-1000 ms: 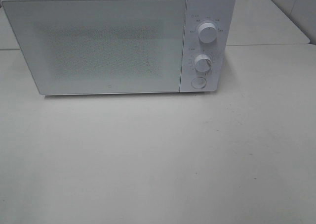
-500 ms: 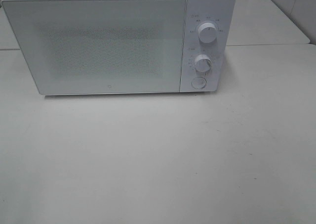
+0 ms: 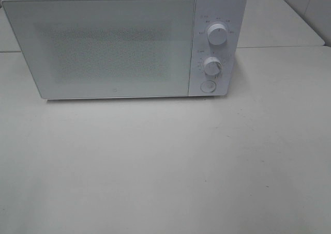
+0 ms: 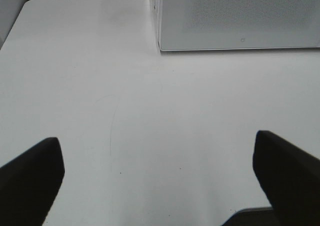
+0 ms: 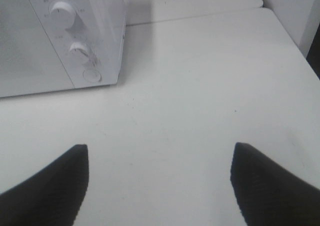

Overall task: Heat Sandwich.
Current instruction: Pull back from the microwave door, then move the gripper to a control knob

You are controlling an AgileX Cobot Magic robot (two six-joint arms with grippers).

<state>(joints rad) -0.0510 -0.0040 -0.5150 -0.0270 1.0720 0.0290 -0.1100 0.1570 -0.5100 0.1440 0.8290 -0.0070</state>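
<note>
Since my left gripper (image 4: 156, 137) and right gripper (image 5: 160, 146) hang spread and empty, no sandwich showing, I risk running the shut white boxy microwave (image 3: 124, 43) empty.

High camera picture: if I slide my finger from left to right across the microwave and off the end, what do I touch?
microwave door → control panel with its two round dials → table

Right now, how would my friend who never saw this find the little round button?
Find the big white microwave on the table, then the narrow panel at its right end. An upper knob and a lower knob stick out there. The button sits below both, flat, just a ring.
</note>
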